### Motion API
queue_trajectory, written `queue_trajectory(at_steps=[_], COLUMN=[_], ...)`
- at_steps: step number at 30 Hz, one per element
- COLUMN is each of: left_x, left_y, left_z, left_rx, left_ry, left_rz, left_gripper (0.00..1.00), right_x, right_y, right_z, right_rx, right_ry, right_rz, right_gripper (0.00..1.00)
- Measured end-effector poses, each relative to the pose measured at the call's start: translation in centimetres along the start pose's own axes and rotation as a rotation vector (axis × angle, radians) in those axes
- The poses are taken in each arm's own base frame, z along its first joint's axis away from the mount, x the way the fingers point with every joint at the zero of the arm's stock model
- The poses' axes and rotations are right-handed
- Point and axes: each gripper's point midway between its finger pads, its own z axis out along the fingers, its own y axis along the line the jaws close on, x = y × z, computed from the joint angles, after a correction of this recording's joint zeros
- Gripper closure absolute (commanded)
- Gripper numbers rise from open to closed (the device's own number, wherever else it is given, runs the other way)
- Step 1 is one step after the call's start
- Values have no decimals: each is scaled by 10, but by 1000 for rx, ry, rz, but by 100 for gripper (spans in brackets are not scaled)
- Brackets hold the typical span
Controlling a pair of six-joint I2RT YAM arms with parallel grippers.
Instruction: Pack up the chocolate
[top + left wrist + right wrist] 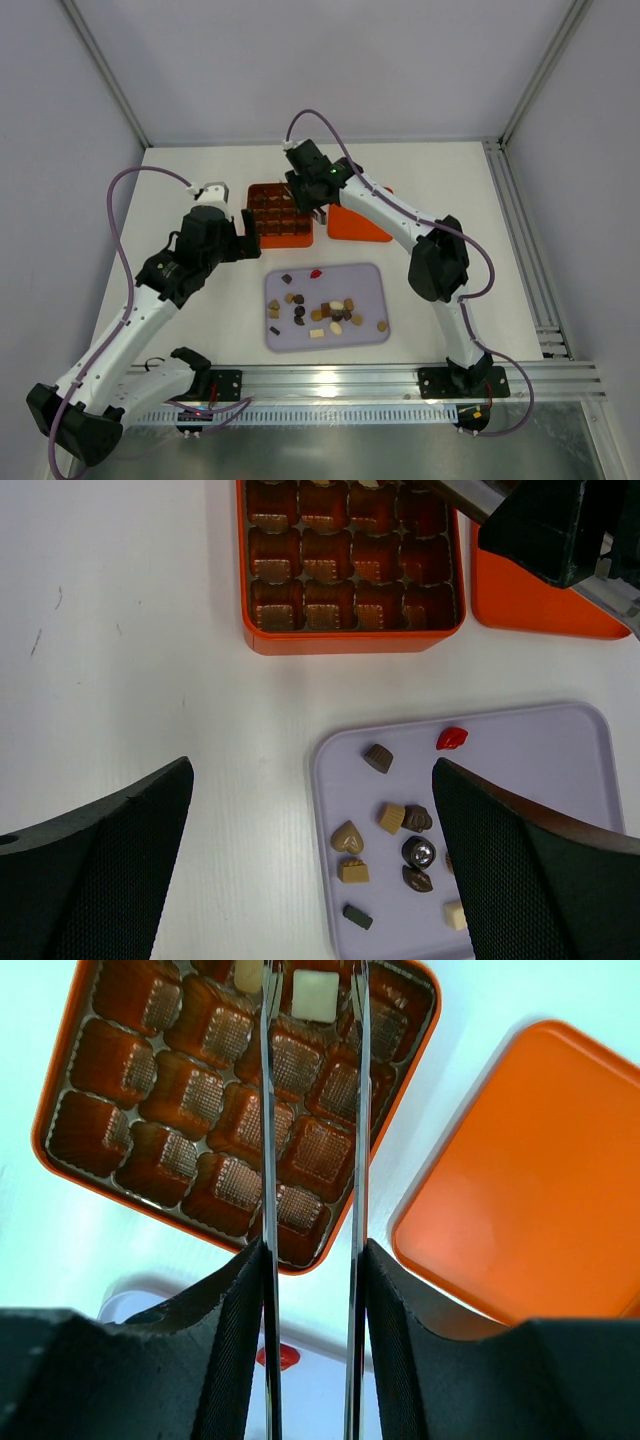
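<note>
1. The chocolate (pixel 337 312) is tiny bite-size pieces in dark brown, tan and cream-white, plus one red piece (pixel 452 738). Shapes are round, oval, square and one heart.
2. Most lie loose on a lavender tray (pixel 370 280), at 6 o'clock from the orange gridded box (pixel 350 642) on the white surface (pixel 430 200).
3. Counts:
   - roughly eighteen pieces on the tray, too small to count exactly
   - one cream-white piece and one tan piece in box cells
   - one box, four cells across
   - one flat orange lid (pixel 540 605), at the box's 3 o'clock
4. No writing is readable.
5. The left end effector (pixel 312 770) is spread wide and empty, near the box's 7 o'clock corner.
6. The right end effector (pixel 312 990) is over the box, fingers partly apart, straddling a cream square without touching it.
</note>
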Motion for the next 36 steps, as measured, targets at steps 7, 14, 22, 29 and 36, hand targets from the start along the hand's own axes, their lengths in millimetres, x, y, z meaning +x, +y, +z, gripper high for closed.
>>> queue_trajectory(at_steps=[7, 14, 22, 29, 36], left_x=[0, 0, 0, 0, 0], left_y=[0, 0, 0, 0, 1], left_z=[0, 0, 0, 0, 0], left_rx=[0, 0, 0, 0, -1], left_ry=[0, 0, -1, -1, -2], left_rz=[0, 0, 0, -1, -1], left_gripper=[0, 0, 0, 0, 0], right_x=[-28, -22, 29, 104, 132], right_y=[-1, -10, 16, 57, 75], right_z=[-21, -77, -153, -152, -152], right_rx=[6, -8, -94, -179, -211], right_ry=[-70, -84, -72, 96, 162], right_rz=[7, 13, -52, -146, -185], right_gripper=[56, 57, 57, 57, 57])
